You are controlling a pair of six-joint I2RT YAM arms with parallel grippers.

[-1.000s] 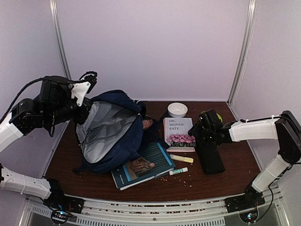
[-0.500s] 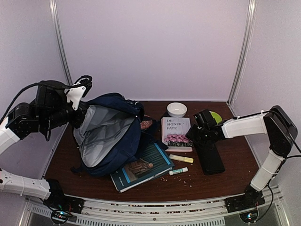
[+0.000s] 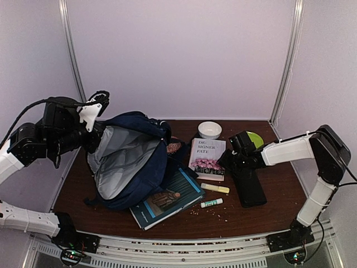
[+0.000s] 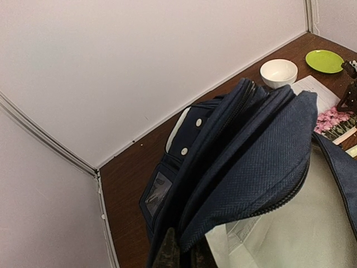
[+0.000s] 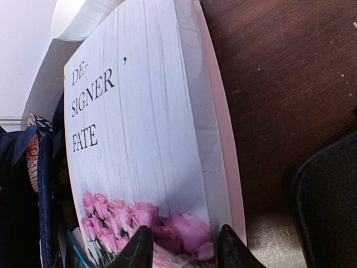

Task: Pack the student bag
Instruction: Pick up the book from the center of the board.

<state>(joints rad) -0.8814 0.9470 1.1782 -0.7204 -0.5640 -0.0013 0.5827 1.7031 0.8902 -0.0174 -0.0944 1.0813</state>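
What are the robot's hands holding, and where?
Left hand grips the navy-blue fabric backpack by its opening's rim. Right hand straddles the rose end of the white rectangular book; grip unclear.

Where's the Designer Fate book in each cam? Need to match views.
Top external: Designer Fate book centre-right, just below the white bowl.
Left wrist: at the right edge, right of the bowl.
Right wrist: fills the centre; bowl at top left.
Shared landmark: the white bowl.
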